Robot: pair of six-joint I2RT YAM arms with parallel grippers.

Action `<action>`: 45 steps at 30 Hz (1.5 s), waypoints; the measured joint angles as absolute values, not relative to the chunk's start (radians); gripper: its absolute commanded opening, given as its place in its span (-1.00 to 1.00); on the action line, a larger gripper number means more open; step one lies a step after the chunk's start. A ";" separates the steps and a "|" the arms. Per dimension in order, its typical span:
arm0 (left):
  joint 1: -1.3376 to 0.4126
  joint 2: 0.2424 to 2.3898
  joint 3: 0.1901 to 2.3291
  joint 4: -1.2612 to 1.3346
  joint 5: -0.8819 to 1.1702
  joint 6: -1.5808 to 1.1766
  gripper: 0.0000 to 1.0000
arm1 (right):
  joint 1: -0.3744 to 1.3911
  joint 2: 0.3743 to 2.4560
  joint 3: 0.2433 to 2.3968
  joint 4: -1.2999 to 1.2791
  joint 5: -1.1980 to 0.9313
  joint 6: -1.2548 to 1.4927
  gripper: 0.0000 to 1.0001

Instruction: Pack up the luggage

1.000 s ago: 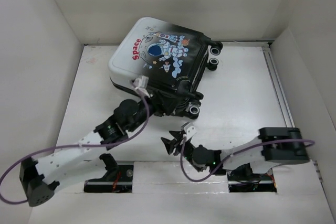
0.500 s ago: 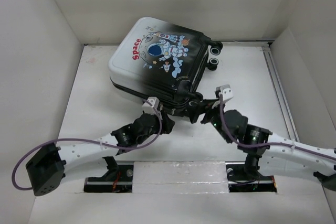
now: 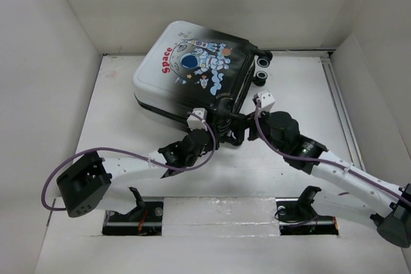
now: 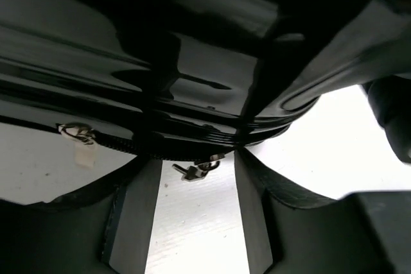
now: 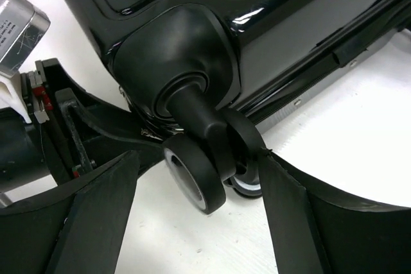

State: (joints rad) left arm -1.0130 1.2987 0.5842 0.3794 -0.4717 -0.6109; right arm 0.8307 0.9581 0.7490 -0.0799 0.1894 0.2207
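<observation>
The luggage (image 3: 192,62) lies shut on the table, astronaut side up, its wheels to the right. My left gripper (image 3: 217,134) is open at its near edge. In the left wrist view a metal zipper pull (image 4: 196,170) hangs between the fingertips (image 4: 148,178), untouched. A second pull with a white tab (image 4: 78,138) sits further left on the zipper. My right gripper (image 3: 239,128) is open at the near wheel corner. In the right wrist view the black-and-white wheel (image 5: 192,181) stands between the open fingers (image 5: 282,184), and the right finger is close against the wheel's fork.
White walls close in the table (image 3: 302,107) at the back and on both sides. A metal rail (image 3: 340,107) runs along the right edge. The two far wheels (image 3: 262,68) stick out at the back right. Both grippers sit close together at the luggage's near corner.
My right arm has moved up to the luggage's near wheel. My left gripper has moved down at the luggage's near edge.
</observation>
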 measured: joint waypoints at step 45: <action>-0.953 1.167 0.487 0.342 -0.546 -0.724 -1.00 | 0.535 1.176 0.848 -0.070 -0.369 0.039 -0.95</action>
